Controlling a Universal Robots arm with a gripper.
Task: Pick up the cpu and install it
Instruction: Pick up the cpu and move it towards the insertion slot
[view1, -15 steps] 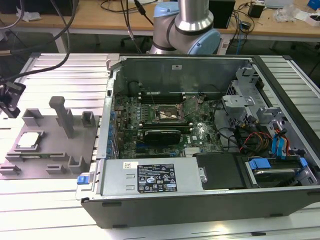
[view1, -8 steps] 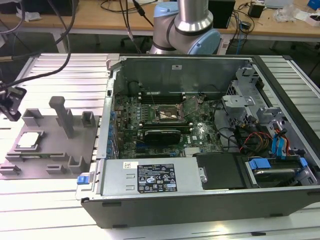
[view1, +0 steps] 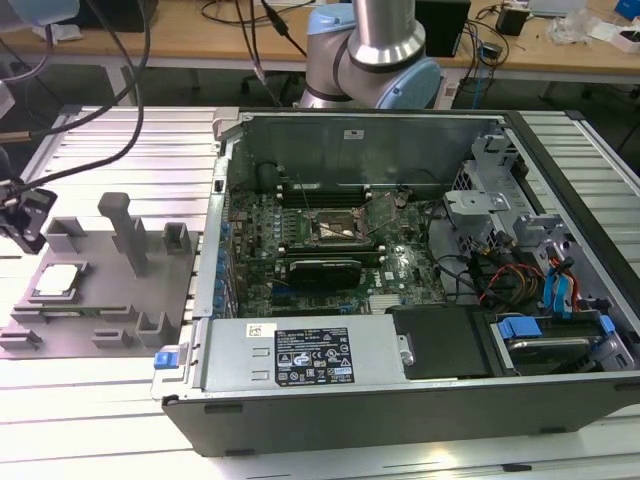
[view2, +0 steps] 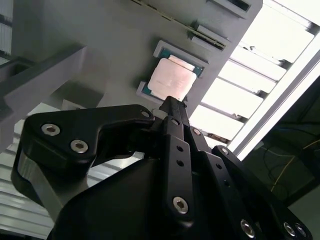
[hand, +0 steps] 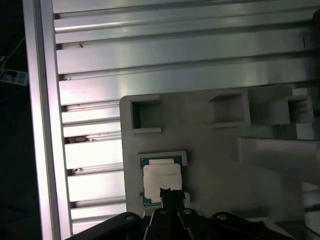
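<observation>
The cpu (view1: 57, 281) is a small silvery square lying flat in a recess of the grey tray (view1: 110, 300) at the exterior view's left. It also shows in both wrist views, cpu (view2: 170, 80) and cpu (hand: 161, 177), just past my black fingertips. My gripper (view1: 24, 222) hangs above the tray's left end, clear of the chip. In both wrist views the gripper (view2: 172, 102) (hand: 170, 192) narrows to a single tip, shut on nothing. The dark square socket (view1: 335, 228) sits on the green board inside the open computer case (view1: 400, 300).
Upright posts (view1: 128, 232) and small pockets rise from the tray beside the chip. A long black card (view1: 325, 270) lies just in front of the socket. Cables, drive cages (view1: 490, 210) and blue clips crowd the case's right side. Ribbed aluminium table (hand: 150, 50) surrounds everything.
</observation>
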